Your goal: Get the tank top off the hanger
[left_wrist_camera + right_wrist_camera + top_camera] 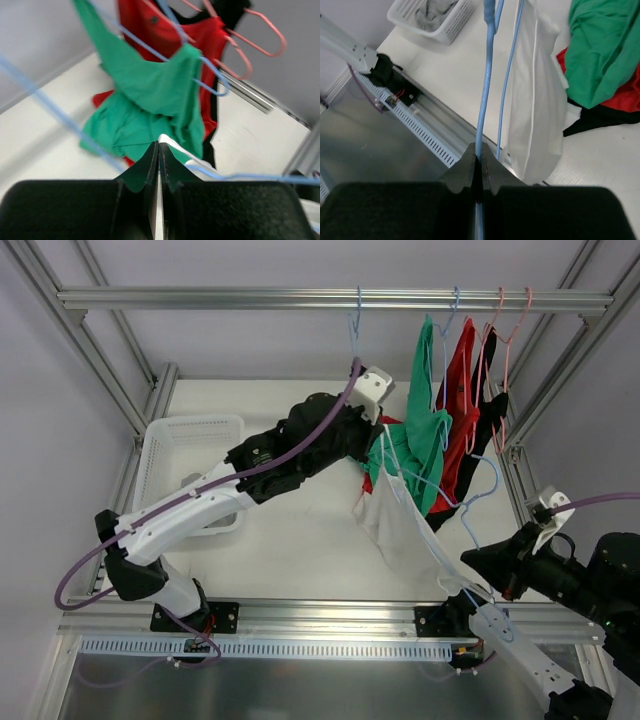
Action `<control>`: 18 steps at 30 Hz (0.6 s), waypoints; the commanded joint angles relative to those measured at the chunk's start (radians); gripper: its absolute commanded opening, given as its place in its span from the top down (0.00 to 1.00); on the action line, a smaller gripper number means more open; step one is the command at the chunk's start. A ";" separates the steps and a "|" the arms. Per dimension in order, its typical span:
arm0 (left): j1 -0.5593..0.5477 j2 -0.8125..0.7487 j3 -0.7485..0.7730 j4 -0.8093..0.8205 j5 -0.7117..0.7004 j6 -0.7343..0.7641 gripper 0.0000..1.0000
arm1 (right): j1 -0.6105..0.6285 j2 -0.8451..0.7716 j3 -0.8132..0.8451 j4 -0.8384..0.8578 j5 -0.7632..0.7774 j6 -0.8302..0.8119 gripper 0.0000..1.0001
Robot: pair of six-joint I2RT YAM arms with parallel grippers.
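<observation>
Left gripper [158,150]: jaws fully together, pinching a thin edge of the white tank top [176,146], which shows as a pale strip between the black fingers. Right gripper [481,152]: jaws likewise closed, clamped on the wire of the blue hanger [487,90]; a second strand of the same wire runs just beside it. White tank top: draped on that hanger between the two arms, low over the table [290,540], its body slack and folded; how it sits on the hanger's shoulders cannot be made out. Just behind it are a green garment [150,90], red garment [165,30] and black garment [490,425], on blue and pink hangers [270,30] hooked to the overhead rail [300,300], their lower ends bunched together. Basket [190,440]: white, at the table's left, holding grey cloth [432,12]. In the top view the left gripper's fingertips are hard to make out among the garments. The left wrist view is blurred at close range. The right wrist view cuts the basket off.
</observation>
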 commanded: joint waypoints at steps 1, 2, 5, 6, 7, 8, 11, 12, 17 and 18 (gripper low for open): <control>-0.004 -0.147 -0.062 0.072 -0.282 -0.062 1.00 | 0.005 -0.075 -0.035 0.019 -0.205 -0.073 1.00; -0.004 -0.161 -0.093 0.072 -0.344 -0.069 1.00 | 0.005 -0.088 -0.046 0.019 -0.256 -0.089 1.00; -0.004 -0.211 -0.149 0.071 -0.381 -0.088 1.00 | 0.005 -0.121 -0.021 0.031 -0.296 -0.109 1.00; -0.004 -0.237 -0.169 0.071 -0.384 -0.092 1.00 | 0.003 -0.128 -0.014 0.041 -0.304 -0.111 1.00; -0.004 -0.253 -0.188 0.071 -0.381 -0.102 1.00 | 0.005 -0.134 -0.009 0.076 -0.314 -0.113 1.00; -0.004 -0.288 -0.231 0.069 -0.379 -0.111 1.00 | 0.005 -0.146 -0.009 0.100 -0.334 -0.111 1.00; -0.004 -0.386 -0.338 0.069 -0.300 -0.135 1.00 | 0.005 -0.164 -0.029 0.232 -0.318 -0.088 1.00; -0.004 -0.415 -0.370 0.071 -0.251 -0.140 1.00 | 0.005 -0.171 -0.081 0.283 -0.307 -0.053 1.00; -0.004 -0.591 -0.554 0.083 -0.059 -0.210 1.00 | 0.005 -0.146 -0.312 0.656 -0.319 0.084 1.00; -0.004 -0.618 -0.581 0.082 -0.065 -0.236 1.00 | 0.003 -0.088 -0.320 0.671 -0.316 0.085 1.00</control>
